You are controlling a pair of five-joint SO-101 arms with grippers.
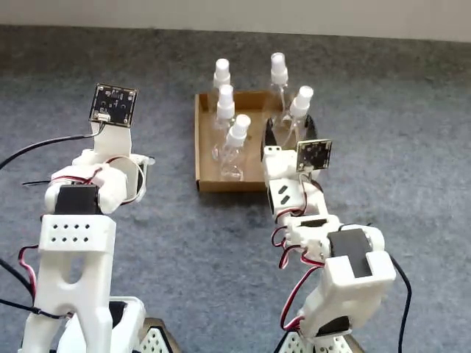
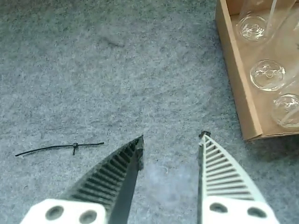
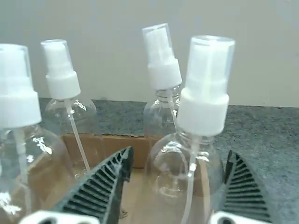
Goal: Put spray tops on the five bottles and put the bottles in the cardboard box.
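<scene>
A cardboard box (image 1: 204, 140) sits on the grey carpet, and five clear bottles with white spray tops stand in it. My right gripper (image 1: 289, 129) is at the box's right side. It is open, with a finger on each side of one capped bottle (image 3: 196, 140) and a small gap showing. The same bottle's top (image 1: 302, 101) rises above the gripper. Other capped bottles (image 1: 238, 134) (image 3: 161, 60) stand close by. My left gripper (image 2: 170, 140) hangs open over bare carpet left of the box (image 2: 238, 70), holding nothing.
A thin black tie (image 2: 60, 148) lies on the carpet near my left gripper (image 1: 137, 175). Bottle bases (image 2: 268, 74) show through the box's open top. Open carpet lies left of and in front of the box.
</scene>
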